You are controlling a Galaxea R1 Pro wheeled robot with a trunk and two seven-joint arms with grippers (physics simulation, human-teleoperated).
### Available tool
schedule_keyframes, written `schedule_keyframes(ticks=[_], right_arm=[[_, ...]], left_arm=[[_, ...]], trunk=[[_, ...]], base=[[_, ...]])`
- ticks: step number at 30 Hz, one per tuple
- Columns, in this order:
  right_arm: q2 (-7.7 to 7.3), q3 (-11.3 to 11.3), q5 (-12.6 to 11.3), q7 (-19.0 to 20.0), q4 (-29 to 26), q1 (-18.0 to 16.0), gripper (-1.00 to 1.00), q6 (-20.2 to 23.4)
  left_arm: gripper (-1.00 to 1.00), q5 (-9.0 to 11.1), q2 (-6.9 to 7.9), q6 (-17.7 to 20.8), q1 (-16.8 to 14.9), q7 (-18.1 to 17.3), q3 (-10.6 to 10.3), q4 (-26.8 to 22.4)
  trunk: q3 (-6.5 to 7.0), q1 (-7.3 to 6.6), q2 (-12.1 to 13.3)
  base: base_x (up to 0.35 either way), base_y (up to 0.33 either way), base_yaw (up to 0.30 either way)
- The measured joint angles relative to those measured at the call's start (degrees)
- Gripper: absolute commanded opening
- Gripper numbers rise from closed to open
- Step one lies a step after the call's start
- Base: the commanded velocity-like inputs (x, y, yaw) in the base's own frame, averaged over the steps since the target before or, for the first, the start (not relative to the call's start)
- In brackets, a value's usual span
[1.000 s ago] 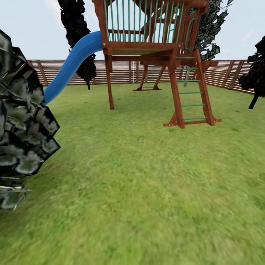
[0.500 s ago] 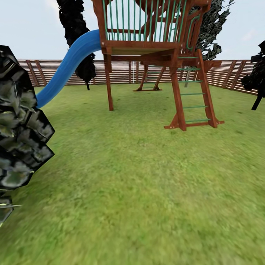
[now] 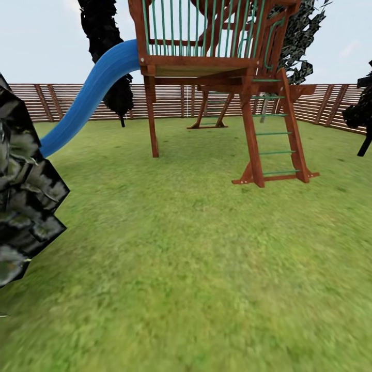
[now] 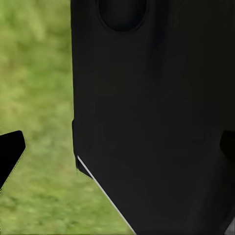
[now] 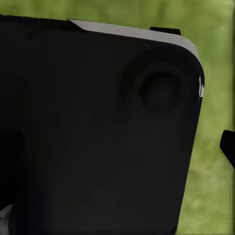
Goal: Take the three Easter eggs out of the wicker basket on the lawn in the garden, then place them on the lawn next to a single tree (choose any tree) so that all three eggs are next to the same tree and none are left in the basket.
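The lawn spreads out as short, blurry green grass ahead of me in the head view. The Easter eggs and the wicker basket are out of view. A mass of blocky dark grey-green leaves hangs close at the left edge. In the left wrist view, my left gripper has its black fingertips wide apart at the picture's two sides, with a black part of my own body and grass behind. In the right wrist view, one fingertip of my right gripper stands far out at the edge, beside black bodywork.
A wooden play tower with a green-runged ladder and a blue slide stands ahead. A brown slat fence closes the garden behind it. Thin dark trees stand at the back left and at the right edge.
The whole head view has shifted: the leaf mass has slid left and the play tower looks slightly larger, so the camera has moved. Nothing on the lawn has moved.
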Motion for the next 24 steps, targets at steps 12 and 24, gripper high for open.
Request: schedule_keyframes(ticks=[12, 24], right_arm=[[0.04, 0.0, 0.0, 0.0, 0.1, 0.0, 1.00, 0.0], [0.04, 0.0, 0.0, 0.0, 0.1, 0.0, 1.00, 0.0]], left_arm=[[1.00, 0.0, 0.00, 0.0, 0.0, 0.0, 0.0, 0.0], [1.00, 0.0, 0.00, 0.0, 0.0, 0.0, 0.0, 0.0]], trunk=[[0.00, 0.00, 0.0], [0.00, 0.00, 0.0]], base=[[0.314, 0.000, 0.000], [0.314, 0.000, 0.000]])
